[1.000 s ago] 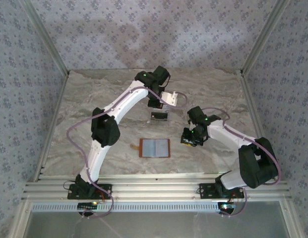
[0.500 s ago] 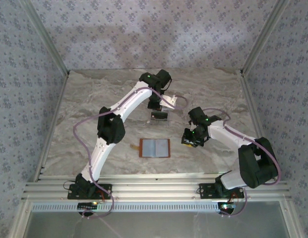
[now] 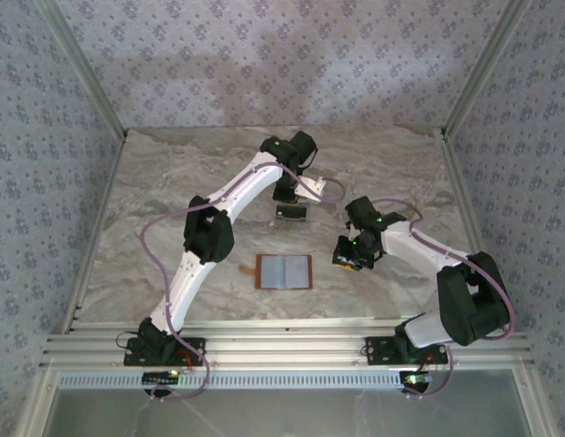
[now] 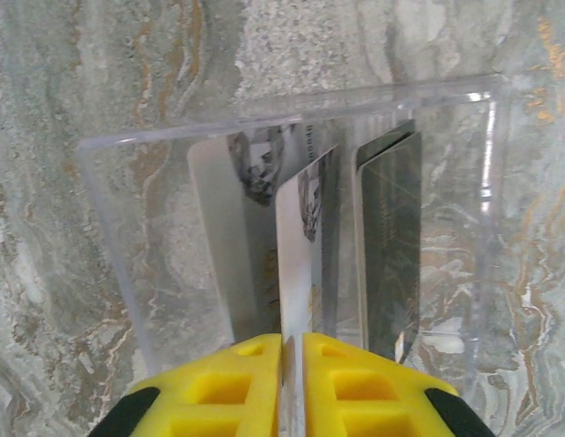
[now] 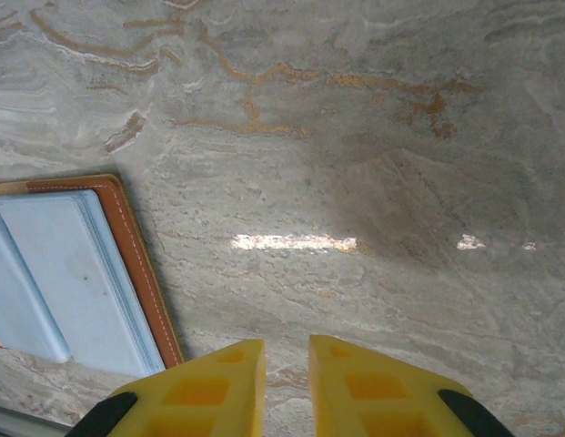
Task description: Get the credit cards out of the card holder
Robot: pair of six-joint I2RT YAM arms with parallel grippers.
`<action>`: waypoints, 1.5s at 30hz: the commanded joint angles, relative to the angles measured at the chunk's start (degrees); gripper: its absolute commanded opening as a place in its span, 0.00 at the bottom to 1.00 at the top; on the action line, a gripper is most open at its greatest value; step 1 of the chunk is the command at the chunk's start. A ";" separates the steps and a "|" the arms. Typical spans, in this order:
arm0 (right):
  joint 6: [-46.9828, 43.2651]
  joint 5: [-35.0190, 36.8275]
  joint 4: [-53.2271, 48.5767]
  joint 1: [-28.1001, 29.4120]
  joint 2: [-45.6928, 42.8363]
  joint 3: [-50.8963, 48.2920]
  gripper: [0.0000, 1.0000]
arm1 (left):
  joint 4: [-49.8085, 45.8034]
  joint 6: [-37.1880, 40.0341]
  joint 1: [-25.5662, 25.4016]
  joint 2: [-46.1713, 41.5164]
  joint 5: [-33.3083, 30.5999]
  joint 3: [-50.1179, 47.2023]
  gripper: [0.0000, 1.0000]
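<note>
Yellow fingers of the left gripper [image 4: 293, 387] are clamped on a pale card [image 4: 300, 246] at lower centre, inside a clear box [image 4: 291, 118]; the right gripper [image 5: 287, 382] is nearly closed, empty

Glossy marble-look table [image 5: 373, 182]; stitched leather card holder [image 5: 136, 264]; clear plastic tray [image 4: 291, 109]
</note>
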 commanded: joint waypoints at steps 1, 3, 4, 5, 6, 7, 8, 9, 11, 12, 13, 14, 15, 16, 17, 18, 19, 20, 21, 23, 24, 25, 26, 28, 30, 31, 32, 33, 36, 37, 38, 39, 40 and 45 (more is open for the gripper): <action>-0.39 -0.16 -0.97 -0.42 -1.31 -1.06 0.21 | 1.26 0.70 0.24 1.68 -1.34 3.44 0.17; -0.36 -0.06 -0.97 -0.52 -1.51 -1.28 0.21 | 1.58 0.57 0.24 2.06 -1.86 4.19 0.18; -0.42 -0.16 -0.97 -0.51 -1.52 -1.20 0.21 | 1.84 0.48 0.28 2.16 -2.04 4.35 0.19; -0.41 -0.12 -1.03 -0.51 -1.50 -1.27 0.21 | 2.12 0.36 0.28 2.15 -2.32 4.44 0.22; -0.39 -0.09 -0.97 -0.53 -1.58 -1.30 0.21 | 2.38 0.19 0.24 2.12 -2.47 4.68 0.25; -0.42 -0.10 -0.97 -0.54 -1.66 -1.33 0.21 | 2.41 -0.12 0.28 2.06 -2.56 4.94 0.28; -0.41 0.02 -0.89 -0.56 -1.78 -1.31 0.21 | 2.26 -0.37 0.26 2.10 -2.59 5.20 0.29; -0.37 0.18 -0.68 -0.50 -1.88 -1.25 0.21 | 2.24 -0.85 0.28 1.99 -2.60 5.51 0.30; -0.27 0.33 -0.41 -0.50 -1.91 -1.19 0.21 | 2.23 -2.57 0.24 1.67 -2.86 6.00 0.31; -0.16 0.38 -0.20 -0.42 -1.87 -1.19 0.21 | 2.24 -3.97 0.24 1.52 -3.03 6.34 0.31; 0.02 0.35 0.10 -0.33 -1.83 -1.18 0.21 | 2.27 -5.67 0.25 1.10 -3.15 6.63 0.31; 0.11 0.32 0.37 -0.33 -1.81 -1.15 0.21 | 2.22 -7.43 0.25 0.74 -3.00 6.80 0.31; 0.13 0.33 0.58 -0.32 -1.72 -1.04 0.21 | 2.24 -9.28 0.25 0.15 -2.66 6.65 0.31; 0.11 0.33 0.73 -0.21 -1.74 -0.92 0.21 | 2.39 -11.51 0.33 -0.57 -2.44 6.52 0.31; 0.11 0.31 0.85 -0.09 -1.57 -0.81 0.21 | 2.41 -13.57 0.12 -1.17 -2.26 6.33 0.31; 0.11 0.26 0.87 0.01 -1.51 -0.61 0.21 | 2.38 -15.98 -0.07 -1.78 -2.71 6.26 0.31; 0.11 0.28 0.93 0.18 -1.31 -0.34 0.21 | 1.84 -18.27 -0.48 -2.34 -3.35 6.11 0.31; 0.11 0.38 0.87 0.37 -1.21 0.00 0.21 | 1.10 -19.84 -0.71 -3.00 -3.36 5.62 0.31; 0.11 0.58 0.72 0.55 -1.04 0.37 0.21 | 0.75 -21.87 -1.14 -3.95 -3.33 4.56 0.30; 0.11 0.56 0.77 0.82 -0.58 0.90 0.21 | 2.14 -25.56 -1.92 -6.52 -3.39 0.15 0.29; 0.11 0.68 0.61 1.07 -0.24 1.26 0.21 | 3.65 -27.61 -2.32 -8.42 -3.18 -3.01 0.29; 0.11 0.87 0.61 1.24 -0.05 1.51 0.21 | 5.47 -29.88 -2.61 -10.34 -2.77 -6.30 0.29; 0.11 0.93 0.60 1.53 0.13 1.77 0.21 | 7.22 -31.63 -2.83 -12.24 -2.18 -9.33 0.29; 1.50 1.16 0.60 1.93 0.43 2.14 0.21 | 12.09 -36.90 -3.09 -16.73 -0.95 -16.50 0.28; 1.90 1.46 0.59 2.53 0.63 2.56 0.21 | 16.32 -41.84 -3.10 -21.33 0.98 -23.39 0.29; 2.07 1.67 0.60 3.03 0.66 2.80 0.21 | 19.34 -44.88 -3.13 -23.81 1.81 -27.12 0.29; 2.29 1.78 0.63 3.33 0.71 2.97 0.21 | 21.78 -47.48 -3.09 -26.03 2.43 -30.28 0.30; 2.48 1.89 0.76 3.78 0.85 3.14 0.21 | 24.44 -50.50 -3.07 -28.39 3.33 -34.19 0.31; 2.66 2.02 0.70 4.97 1.91 4.06 0.21 | 32.37 -61.11 -3.04 -34.27 4.19 -42.84 0.32; 2.74 2.10 0.66 5.35 2.29 4.37 0.21 | 34.51 -64.10 -2.85 -35.89 5.65 -45.40 0.31; 2.82 2.21 0.75 5.70 2.44 4.64 0.22 | 35.99 -66.62 -2.85 -37.23 6.21 -47.16 0.31; 2.95 2.43 0.87 6.06 2.66 4.91 0.22 | 37.54 -69.81 -2.76 -38.56 6.99 -49.48 0.31; 3.01 2.44 0.94 6.52 2.85 5.19 0.22 | 38.85 -72.39 -2.58 -39.74 8.45 -51.34 0.31; 3.27 2.59 1.76 7.67 3.94 6.15 0.22 | 40.88 -83.67 -2.35 -41.71 15.11 -56.00 0.33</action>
